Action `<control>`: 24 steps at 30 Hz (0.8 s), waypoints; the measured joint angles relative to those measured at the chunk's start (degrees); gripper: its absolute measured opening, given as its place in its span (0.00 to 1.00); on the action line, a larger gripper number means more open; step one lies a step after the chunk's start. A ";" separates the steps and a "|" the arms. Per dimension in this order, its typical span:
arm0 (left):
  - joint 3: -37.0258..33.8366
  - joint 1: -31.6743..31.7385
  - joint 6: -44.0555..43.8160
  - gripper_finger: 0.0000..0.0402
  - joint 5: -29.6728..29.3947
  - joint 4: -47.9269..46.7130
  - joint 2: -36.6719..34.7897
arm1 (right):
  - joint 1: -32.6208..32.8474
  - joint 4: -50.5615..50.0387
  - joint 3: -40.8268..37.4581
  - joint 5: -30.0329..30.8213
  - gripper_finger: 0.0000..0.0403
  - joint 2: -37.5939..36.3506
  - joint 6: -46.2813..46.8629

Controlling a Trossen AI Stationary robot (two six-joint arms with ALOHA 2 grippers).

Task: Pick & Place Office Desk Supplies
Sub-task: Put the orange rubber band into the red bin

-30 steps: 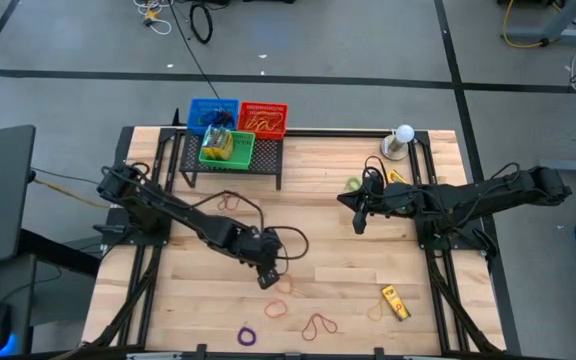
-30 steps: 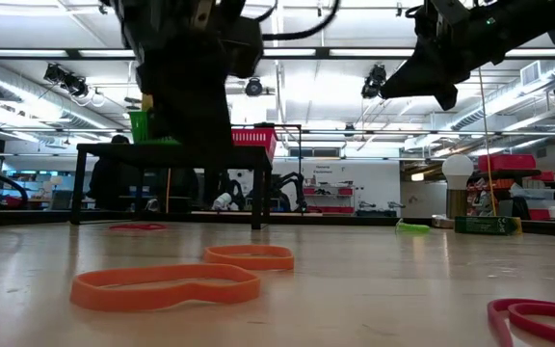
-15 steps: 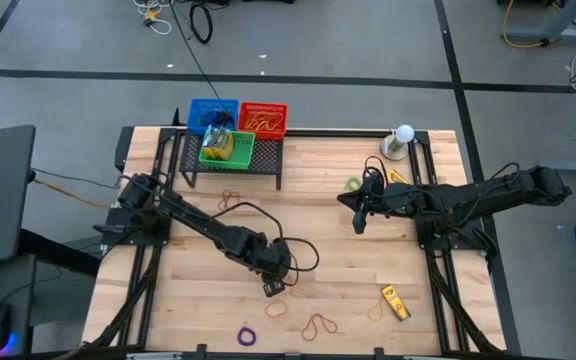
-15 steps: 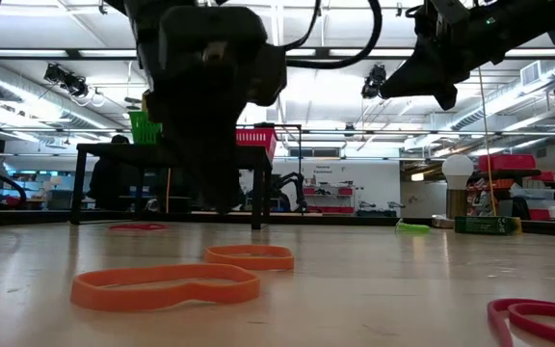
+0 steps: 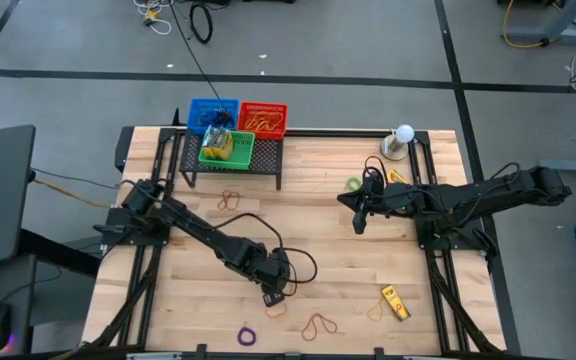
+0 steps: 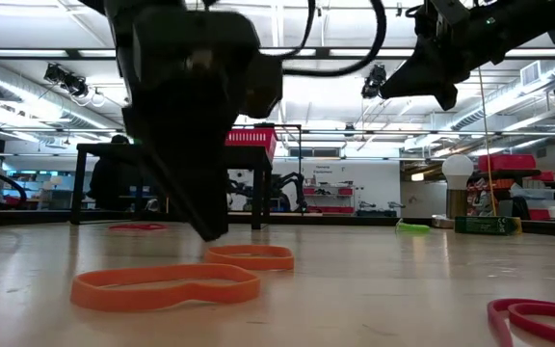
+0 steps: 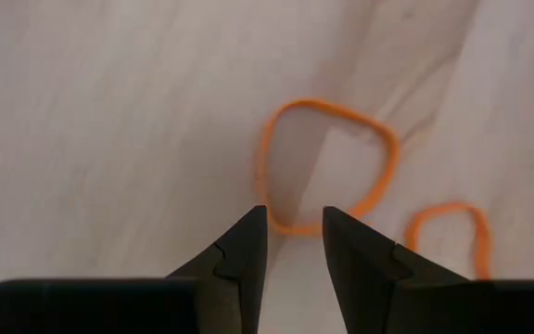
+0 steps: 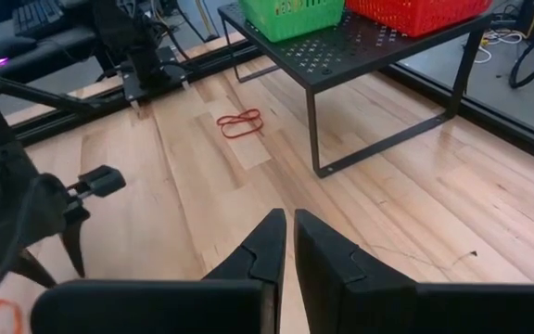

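Left hand (image 7: 292, 223) poised low, narrowly parted, over orange rubber band (image 7: 327, 163) on tabletop (image 7: 109, 111); next: straddle its near edge, pinch. Right hand (image 8: 288, 227) nearly closed, empty, waiting aloft.

I see bright ceiling lights (image 6: 258, 89) from low down — the near orange band (image 6: 167, 286) looks soft and blurry.

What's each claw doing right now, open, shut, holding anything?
Left claw: open, empty, poised over an orange rubber band.
Right claw: shut, empty, raised above the table.
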 joint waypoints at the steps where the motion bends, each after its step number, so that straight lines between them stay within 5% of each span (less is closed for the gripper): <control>1: 0.00 0.00 -1.07 0.29 -0.26 0.02 0.40 | 0.00 0.00 0.00 0.00 0.09 0.00 -0.04; 10: 0.13 0.02 -5.67 0.27 -1.79 0.73 2.58 | 0.00 0.20 0.00 0.00 0.09 0.00 -0.02; 19: 1.64 0.10 -3.23 0.04 -3.08 -1.97 2.96 | 0.00 0.22 0.00 0.00 0.09 0.00 -0.13; 24: 3.00 0.10 -0.57 0.01 -3.58 -3.28 3.17 | 0.00 0.22 0.00 0.00 0.09 0.00 0.05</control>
